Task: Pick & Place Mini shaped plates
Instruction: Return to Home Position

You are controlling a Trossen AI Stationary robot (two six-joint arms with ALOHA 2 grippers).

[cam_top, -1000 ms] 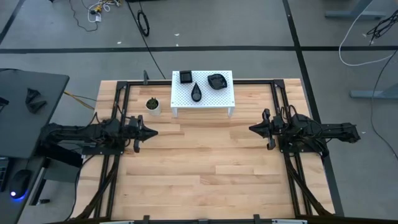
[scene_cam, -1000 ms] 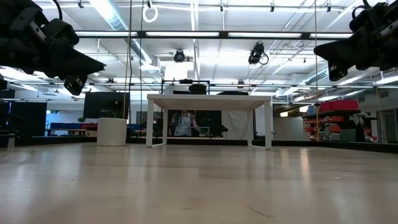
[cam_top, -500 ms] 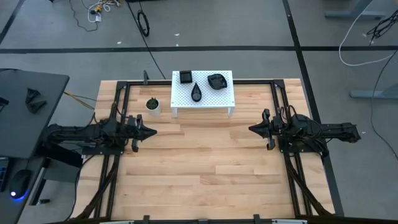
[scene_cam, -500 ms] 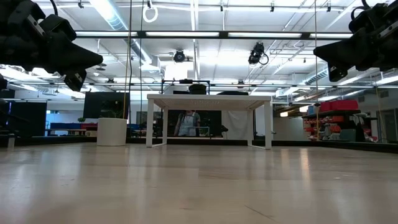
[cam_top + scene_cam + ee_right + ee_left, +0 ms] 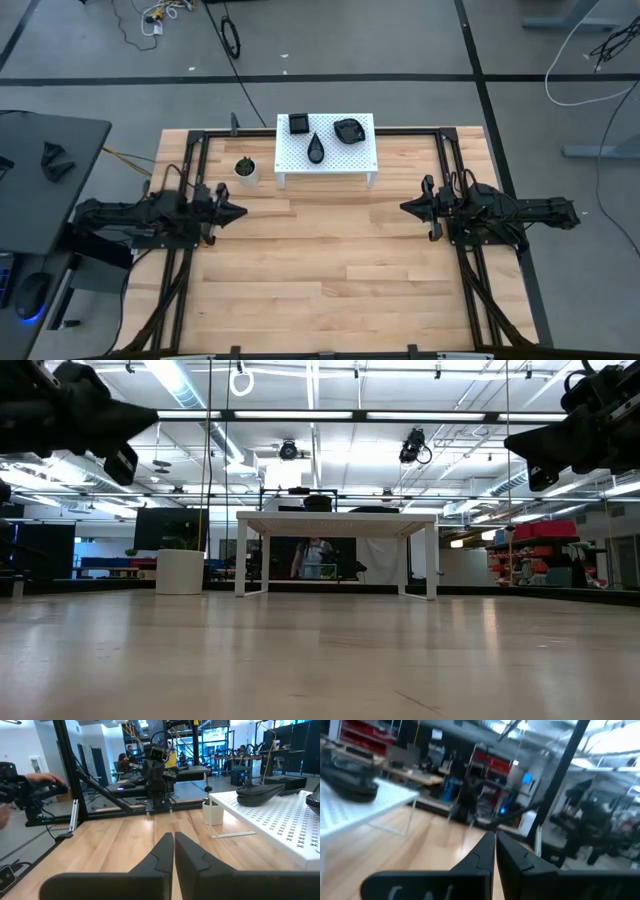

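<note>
Homing step. Mini shaped plates (image 5: pixel 316 148) sit stacked on white stand (image 5: pixel 345 160), desk's (image 5: pixel 330 265) far edge. Left arm (image 5: pixel 150 213), right arm (image 5: pixel 500 212) at desk sides; both jaws closed, empty. Next: park arms fully.

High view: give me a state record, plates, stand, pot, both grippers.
stand: white perforated stand, at the table's far edge
plates: square stack, teardrop stack, rounded stack, all on the stand
pot: white plant pot, on the table by the stand's left end
left gripper: shut, empty, over the table's left side
right gripper: shut, empty, over the table's right side
</note>
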